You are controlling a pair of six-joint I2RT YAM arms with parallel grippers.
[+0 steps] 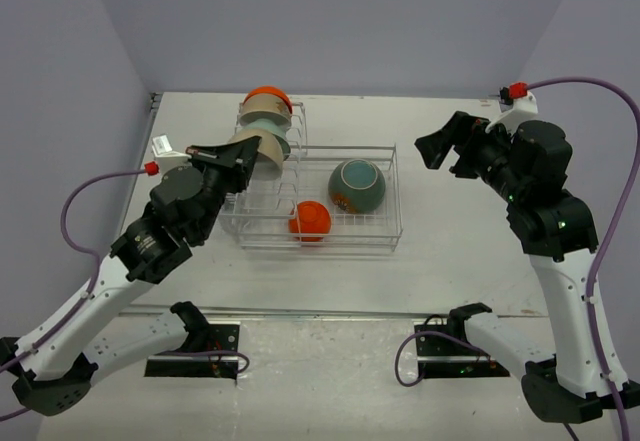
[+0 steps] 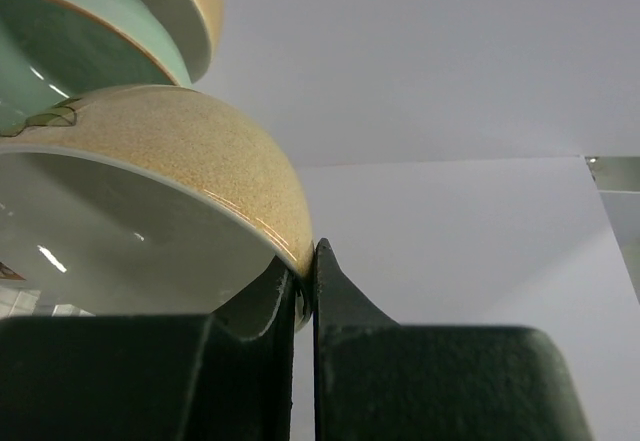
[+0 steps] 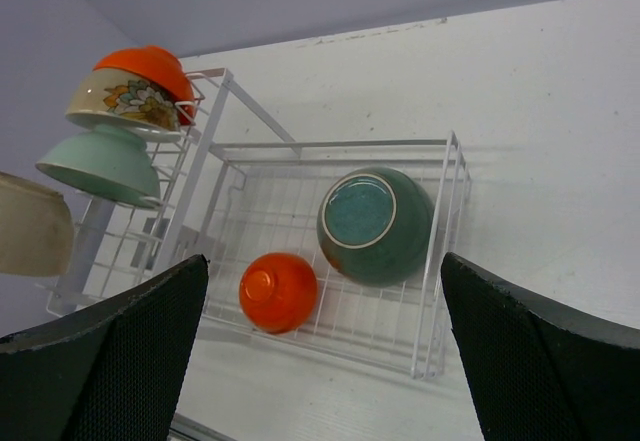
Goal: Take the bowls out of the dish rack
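Low in the left wrist view, the left gripper (image 2: 305, 286) has its dark jaws almost closed, pinching the rim of a glossy, speckled tan bowl (image 2: 190, 151); the bowl's left side is cut off. At upper right overhead, the right gripper (image 1: 447, 153) gapes wide and empty, apart from the white wire dish rack (image 1: 388, 229). In the rack's basket lie a small orange bowl (image 1: 310, 220) and a round teal bowl (image 1: 357, 186), bottoms up.

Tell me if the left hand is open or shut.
Shut: the left hand pinches the rim of the speckled cream glazed bowl, one finger inside, one outside.
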